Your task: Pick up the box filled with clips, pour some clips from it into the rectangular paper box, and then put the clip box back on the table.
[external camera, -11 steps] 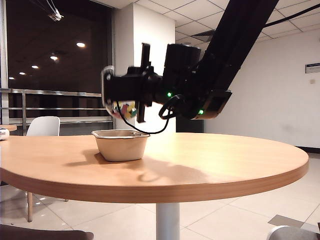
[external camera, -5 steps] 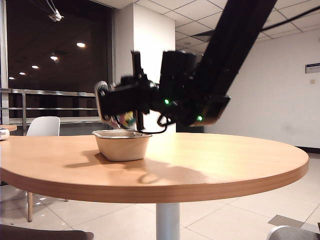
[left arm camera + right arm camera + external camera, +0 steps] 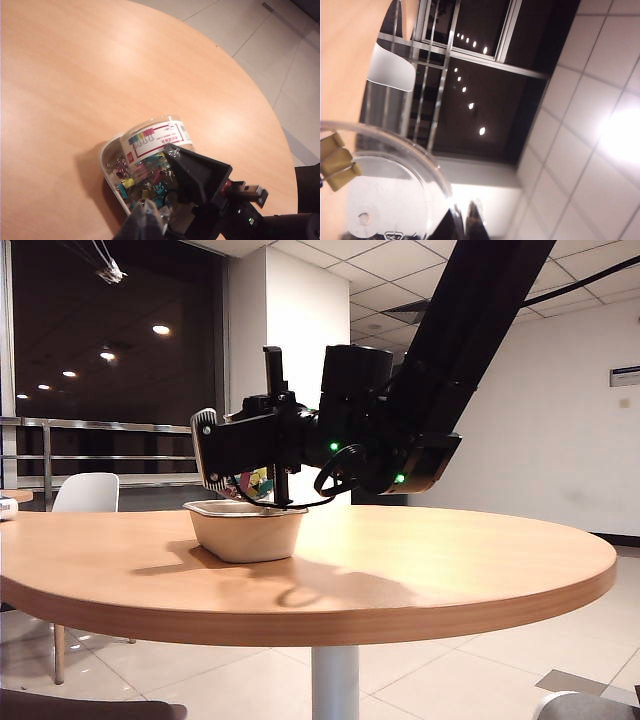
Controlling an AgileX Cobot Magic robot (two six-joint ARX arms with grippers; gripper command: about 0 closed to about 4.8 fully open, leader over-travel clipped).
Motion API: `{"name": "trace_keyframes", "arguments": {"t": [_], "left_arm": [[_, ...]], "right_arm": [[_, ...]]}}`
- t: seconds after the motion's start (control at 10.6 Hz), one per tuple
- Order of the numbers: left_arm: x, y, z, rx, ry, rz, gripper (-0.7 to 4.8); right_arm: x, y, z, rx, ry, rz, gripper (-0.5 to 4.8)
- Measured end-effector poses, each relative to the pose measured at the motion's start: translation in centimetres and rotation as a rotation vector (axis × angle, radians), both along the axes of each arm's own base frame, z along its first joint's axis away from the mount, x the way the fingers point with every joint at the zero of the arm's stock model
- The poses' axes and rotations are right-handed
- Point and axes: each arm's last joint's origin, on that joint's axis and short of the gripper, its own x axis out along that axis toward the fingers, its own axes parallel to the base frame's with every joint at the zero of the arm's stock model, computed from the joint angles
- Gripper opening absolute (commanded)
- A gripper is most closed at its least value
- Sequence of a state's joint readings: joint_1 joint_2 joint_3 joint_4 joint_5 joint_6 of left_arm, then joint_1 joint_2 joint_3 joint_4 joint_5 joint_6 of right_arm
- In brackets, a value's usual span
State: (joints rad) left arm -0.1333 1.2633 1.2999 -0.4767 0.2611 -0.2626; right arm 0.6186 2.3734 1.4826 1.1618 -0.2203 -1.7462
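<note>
The right gripper (image 3: pixel 235 465) hangs over the rectangular paper box (image 3: pixel 246 530), its fingers clamped on the box filled with clips (image 3: pixel 155 145). The jar is tipped steeply over that beige container, which sits on the table (image 3: pixel 420 560) toward its left side. Coloured clips (image 3: pixel 145 187) crowd the jar's mouth and lie in the container below. In the right wrist view the jar's clear wall fills the corner with one yellow clip inside. The left gripper's tips show at the top left of the exterior view.

Low side view; wrist cameras close.
</note>
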Motion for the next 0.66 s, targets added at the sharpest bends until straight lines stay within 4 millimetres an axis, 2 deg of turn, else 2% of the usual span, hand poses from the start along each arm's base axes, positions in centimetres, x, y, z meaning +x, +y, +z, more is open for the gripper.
{"name": "trace_keyframes", "arguments": {"t": [0.38, 0.66], "left_arm": [[0.0, 0.0, 0.0, 0.000, 0.000, 0.000, -0.06], [0.0, 0.0, 0.0, 0.001, 0.005, 0.000, -0.05]], "right_arm": [[0.2, -0.5, 0.9, 0.116, 0.078, -0.003, -0.03], [0.3, -1.3, 3.4, 0.264, 0.154, 0.014, -0.02]]}}
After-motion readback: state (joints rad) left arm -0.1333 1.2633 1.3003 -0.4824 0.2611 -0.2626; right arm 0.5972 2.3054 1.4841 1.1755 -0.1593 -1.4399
